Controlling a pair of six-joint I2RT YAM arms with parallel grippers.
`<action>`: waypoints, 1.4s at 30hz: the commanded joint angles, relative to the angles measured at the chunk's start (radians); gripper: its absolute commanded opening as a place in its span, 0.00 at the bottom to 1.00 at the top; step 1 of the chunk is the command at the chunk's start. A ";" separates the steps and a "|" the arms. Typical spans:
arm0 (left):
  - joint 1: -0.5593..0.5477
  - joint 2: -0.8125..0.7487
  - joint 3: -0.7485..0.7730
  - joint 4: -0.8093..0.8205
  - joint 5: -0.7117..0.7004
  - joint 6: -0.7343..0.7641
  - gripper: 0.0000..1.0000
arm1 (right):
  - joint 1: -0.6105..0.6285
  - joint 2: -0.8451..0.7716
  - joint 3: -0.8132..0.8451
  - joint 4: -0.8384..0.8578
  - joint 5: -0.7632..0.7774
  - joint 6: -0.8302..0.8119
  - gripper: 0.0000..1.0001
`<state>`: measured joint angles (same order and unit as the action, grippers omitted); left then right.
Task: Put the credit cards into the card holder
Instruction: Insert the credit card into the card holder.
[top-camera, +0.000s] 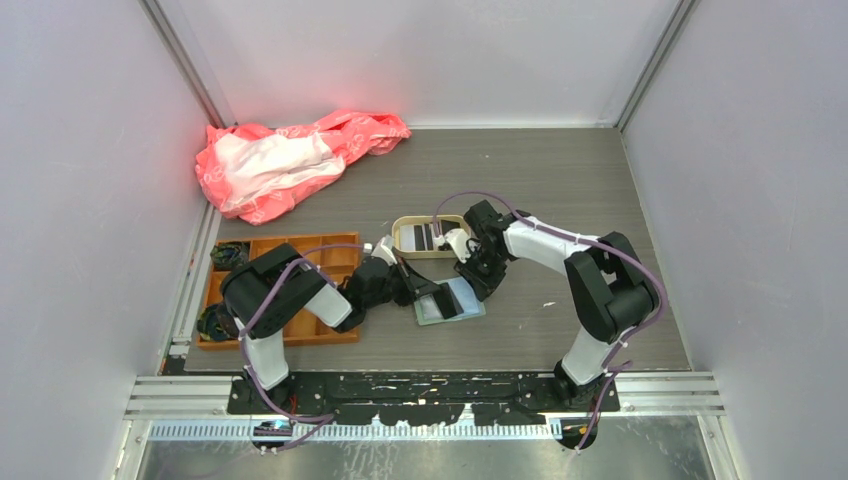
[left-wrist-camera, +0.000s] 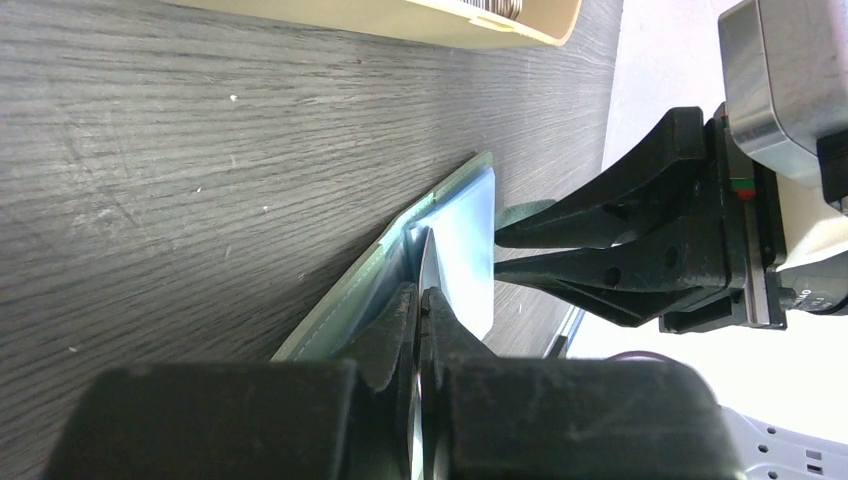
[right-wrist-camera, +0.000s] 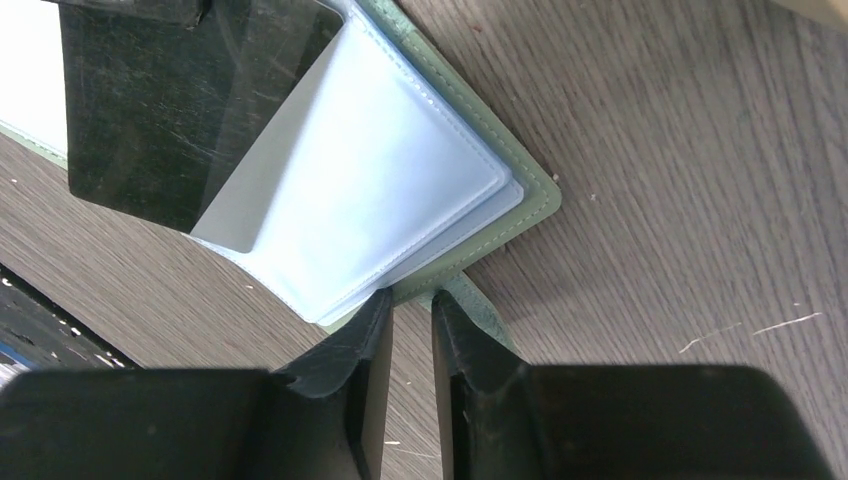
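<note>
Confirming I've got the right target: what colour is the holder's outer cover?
The holder's cover is sage green with matching edge stitching; it shows best in the right wrist view.

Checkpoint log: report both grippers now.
Left gripper: shut on a black card at the sage-green folding wallet.
Right gripper: jaws slightly apart at that wallet's corner, gripping nothing visible.

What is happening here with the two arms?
Both arms work on the open wallet. The left gripper is shut on a black card. The right gripper sits at its green edge, jaws almost closed; a grip is unclear. More cards wait in the beige tray.
</note>
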<state>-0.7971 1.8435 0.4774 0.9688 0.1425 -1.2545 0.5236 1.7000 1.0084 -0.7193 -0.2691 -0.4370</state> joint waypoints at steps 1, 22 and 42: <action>0.007 -0.026 0.023 -0.060 0.020 0.007 0.00 | 0.018 0.048 0.013 0.023 0.031 0.016 0.26; 0.030 0.063 0.098 -0.085 0.100 -0.015 0.03 | 0.024 -0.075 0.035 0.025 -0.041 -0.014 0.42; 0.040 0.090 0.114 -0.088 0.155 -0.036 0.13 | 0.312 -0.157 -0.073 0.318 -0.191 -0.184 0.18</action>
<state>-0.7631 1.9106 0.5758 0.8928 0.2710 -1.2865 0.8051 1.5509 0.9733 -0.5266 -0.5186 -0.5976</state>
